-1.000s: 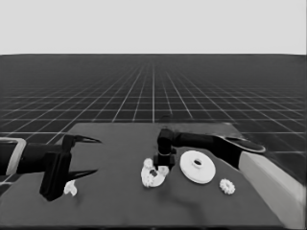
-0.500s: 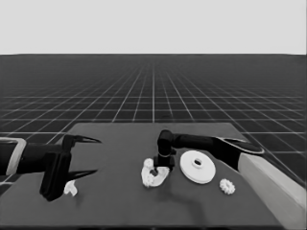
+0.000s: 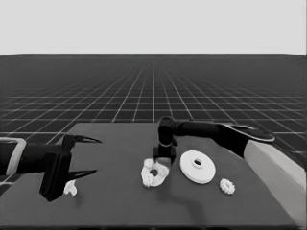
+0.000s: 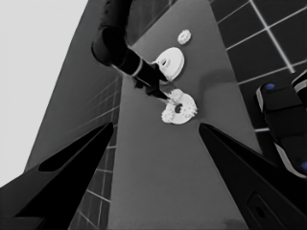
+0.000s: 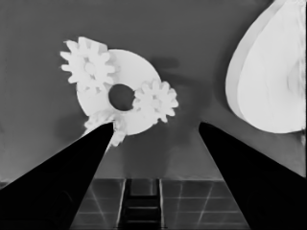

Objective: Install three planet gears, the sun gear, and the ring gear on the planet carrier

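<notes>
The smaller round part (image 3: 152, 176) lies mid-table, and my right gripper (image 3: 163, 162) hangs just above its far edge, open and holding nothing. In the right wrist view the smaller round part (image 5: 129, 72) carries three gears: one (image 5: 88, 67) on its rim, one (image 5: 154, 100) beside the hole, and one (image 5: 106, 125) partly hidden behind a finger (image 5: 72, 167). The larger round part (image 3: 197, 166) lies just right of it. A fourth gear (image 3: 227, 186) lies loose at the front right. My left gripper (image 3: 98, 156) is parked open over the table's left end.
A thin white piece (image 3: 70, 188) lies on the table under the parked left gripper, not held. The right arm's pale grey part (image 3: 273, 177) fills the lower right corner. Dark machinery with blue lights (image 4: 283, 120) shows past the table's edge.
The right gripper has shifted only slightly over the smaller round part. The left arm and the loose parts have not moved.
</notes>
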`<state>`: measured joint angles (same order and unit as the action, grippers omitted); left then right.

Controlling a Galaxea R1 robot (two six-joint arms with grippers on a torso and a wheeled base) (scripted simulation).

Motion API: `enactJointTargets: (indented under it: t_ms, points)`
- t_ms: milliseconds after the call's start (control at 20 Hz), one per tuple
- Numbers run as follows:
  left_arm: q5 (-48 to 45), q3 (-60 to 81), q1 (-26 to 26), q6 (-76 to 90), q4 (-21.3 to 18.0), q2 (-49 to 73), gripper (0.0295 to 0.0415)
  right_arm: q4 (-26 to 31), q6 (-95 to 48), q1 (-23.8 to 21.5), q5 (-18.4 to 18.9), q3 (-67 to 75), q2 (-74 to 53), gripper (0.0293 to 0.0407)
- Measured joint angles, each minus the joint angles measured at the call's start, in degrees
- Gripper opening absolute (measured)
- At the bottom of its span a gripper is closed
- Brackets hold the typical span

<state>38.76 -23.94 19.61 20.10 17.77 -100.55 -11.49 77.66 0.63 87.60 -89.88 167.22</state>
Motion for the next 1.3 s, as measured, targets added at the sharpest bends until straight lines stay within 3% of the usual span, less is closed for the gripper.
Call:
enactJointTargets:
  t_ms: [300,350,400,450,550,800,850,950,1300]
  points:
    - [0.0,0.0,0.0,0.0,0.0,0.0,0.0385,1.1,0.2,-1.0,0.2,0.2,-0.1,0.0385]
    - [0.0,0.0,0.0,0.0,0.0,0.0,0.0385,0.8,1.9,-0.9,0.3,23.0,-15.1,0.0385]
    - [0.0,0.0,0.0,0.0,0.0,0.0,0.0385,0.9,-3.1,-0.8,-0.5,31.7,-31.9,0.0385]
    - [0.0,0.0,0.0,0.0,0.0,0.0,0.0385,1.2,-10.5,-0.7,-1.8,32.1,-41.3,0.0385]
    - [0.0,0.0,0.0,0.0,0.0,0.0,0.0385,2.0,-19.4,-0.8,-3.3,28.8,-48.3,0.0385]
    - [0.0,0.0,0.0,0.0,0.0,0.0,0.0385,2.5,-24.1,-0.8,-4.0,26.2,-50.5,0.0385]
    - [0.0,0.0,0.0,0.0,0.0,0.0,0.0385,-2.1,-24.6,4.7,-7.6,24.2,-49.5,0.0385]
    - [0.0,0.0,0.0,0.0,0.0,0.0,0.0385,-5.9,-25.2,10.1,-11.0,21.0,-47.7,0.0385]
    - [0.0,0.0,0.0,0.0,0.0,0.0,0.0385,-7.6,-25.7,12.5,-12.9,18.8,-46.6,0.0385]
